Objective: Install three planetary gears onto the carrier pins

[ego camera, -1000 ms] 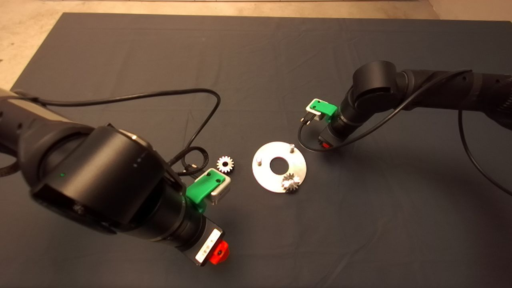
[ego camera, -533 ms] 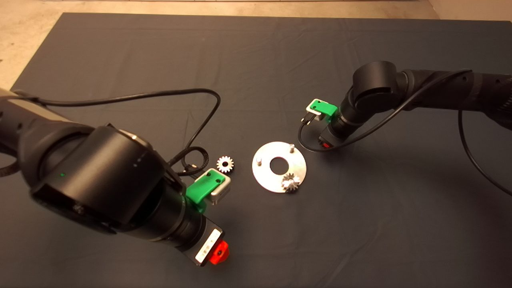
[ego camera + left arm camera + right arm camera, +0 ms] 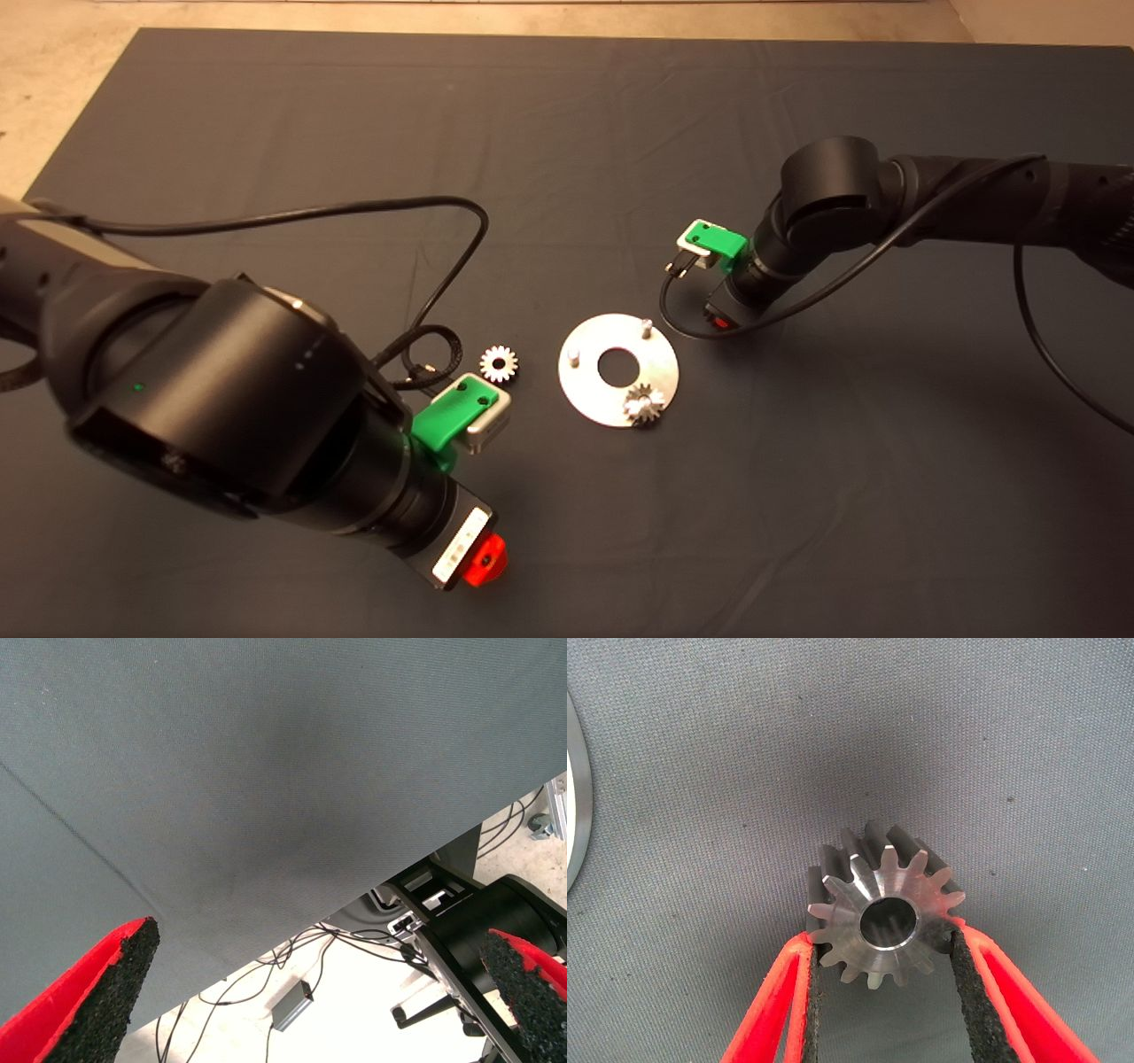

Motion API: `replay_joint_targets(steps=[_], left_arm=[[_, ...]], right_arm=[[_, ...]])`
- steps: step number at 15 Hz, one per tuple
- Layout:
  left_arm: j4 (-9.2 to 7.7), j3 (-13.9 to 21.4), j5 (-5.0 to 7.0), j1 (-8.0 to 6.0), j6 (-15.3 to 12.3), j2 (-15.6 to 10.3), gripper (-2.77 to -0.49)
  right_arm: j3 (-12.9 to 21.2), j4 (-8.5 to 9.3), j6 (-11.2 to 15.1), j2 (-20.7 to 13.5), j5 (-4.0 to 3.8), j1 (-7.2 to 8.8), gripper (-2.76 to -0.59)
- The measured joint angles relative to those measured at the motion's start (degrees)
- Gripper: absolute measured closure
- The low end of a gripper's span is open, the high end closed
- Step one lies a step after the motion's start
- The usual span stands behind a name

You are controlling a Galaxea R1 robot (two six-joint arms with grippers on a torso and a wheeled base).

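Note:
The shiny disc (image 3: 586,390) lies mid-mat with two bare carrier pins (image 3: 647,326) (image 3: 574,357) and one planetary gear (image 3: 644,405) seated at its near edge. A second gear (image 3: 499,363) lies loose on the mat left of the disc. My right gripper (image 3: 718,317) hovers just right of the disc's far pin. In the right wrist view it (image 3: 881,939) is shut on the third gear (image 3: 881,904), whose centre hole faces the camera, just above the mat; the disc's rim (image 3: 574,797) shows beside it. My left gripper (image 3: 483,560) is open and empty near the mat's front, also seen in its wrist view (image 3: 310,992).
Black cables (image 3: 682,323) loop over the mat beside the loose gear (image 3: 434,346) and below the right wrist. The left arm's bulk (image 3: 221,408) covers the mat's front left. Past the mat's edge, the left wrist view shows floor cables and a black base (image 3: 478,921).
The right gripper has closed on its gear. The left arm, the disc and the other two gears have not moved.

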Motion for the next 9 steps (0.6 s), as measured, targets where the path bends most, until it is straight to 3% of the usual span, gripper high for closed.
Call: replay_joint_targets(steps=[9], left_arm=[[-0.05,0.0,0.0,0.0,0.0,0.0,-2.64]], right_arm=[[1.39,1.02,0.38,0.66,0.07,0.06,-0.84]])
